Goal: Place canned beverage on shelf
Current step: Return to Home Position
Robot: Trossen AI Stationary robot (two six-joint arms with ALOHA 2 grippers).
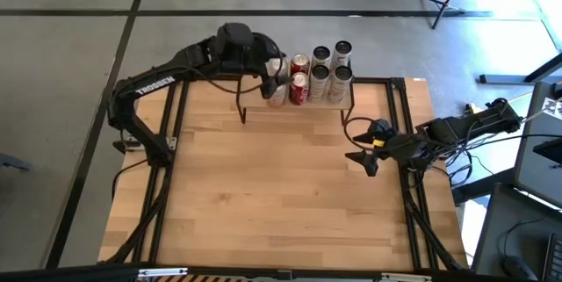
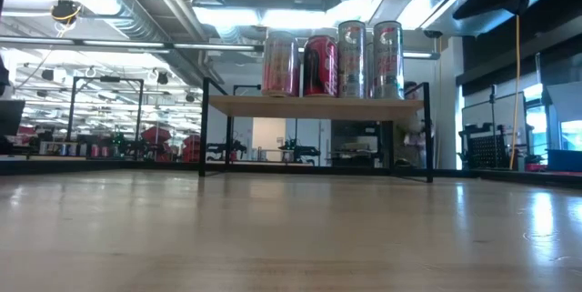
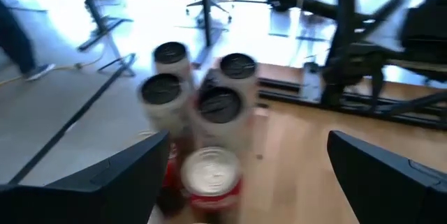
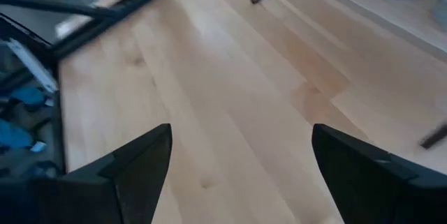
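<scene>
High view, cylindrical metal cans on wooden shelf, left tool and right tool spread empty

red cans and white cans on a light wood shelf

the shelf was a pale wood board on thin black legs. the red cans had silver tops. the white cans had dark tops, and the low view showed red markings on their silvery sides. the table was light wood planks with a faint grain, framed by black rails. the left arm was black with white lettering. the right arm was black with a small yellow patch. the floor was grey.
</scene>
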